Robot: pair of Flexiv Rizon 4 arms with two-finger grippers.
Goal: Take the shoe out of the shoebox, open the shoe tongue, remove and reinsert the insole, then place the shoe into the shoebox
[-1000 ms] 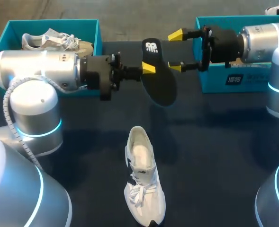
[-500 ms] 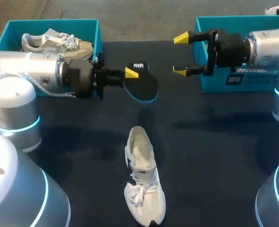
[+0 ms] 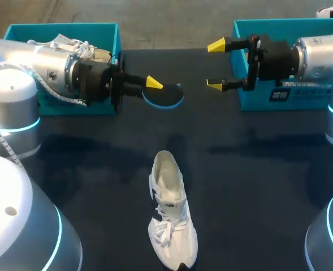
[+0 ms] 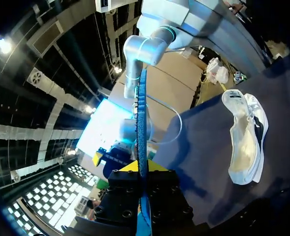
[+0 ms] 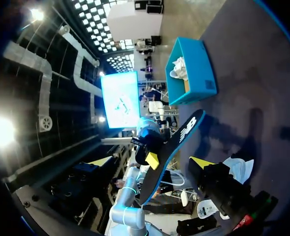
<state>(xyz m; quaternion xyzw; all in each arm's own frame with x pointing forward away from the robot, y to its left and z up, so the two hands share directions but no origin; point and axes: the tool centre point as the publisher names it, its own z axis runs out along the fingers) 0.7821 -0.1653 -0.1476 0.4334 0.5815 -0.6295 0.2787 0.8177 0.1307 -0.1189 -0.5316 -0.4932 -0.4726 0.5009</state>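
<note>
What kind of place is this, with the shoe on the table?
Probably a robot lab or test bench: two robot arms over a dark table, one holding a black insole, with a white shoe and teal shoeboxes on it.

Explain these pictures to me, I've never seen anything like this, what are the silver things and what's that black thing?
These are two robot arms at a dark table. The big picture looks down from above and behind them; the two round ones come from cameras on the wrists. The left arm pinches a black insole in its yellow-tipped fingers. The right arm has its fingers open and empty. A white shoe lies on the table. A blue box stands at each far corner; the left box holds another shoe.
</note>
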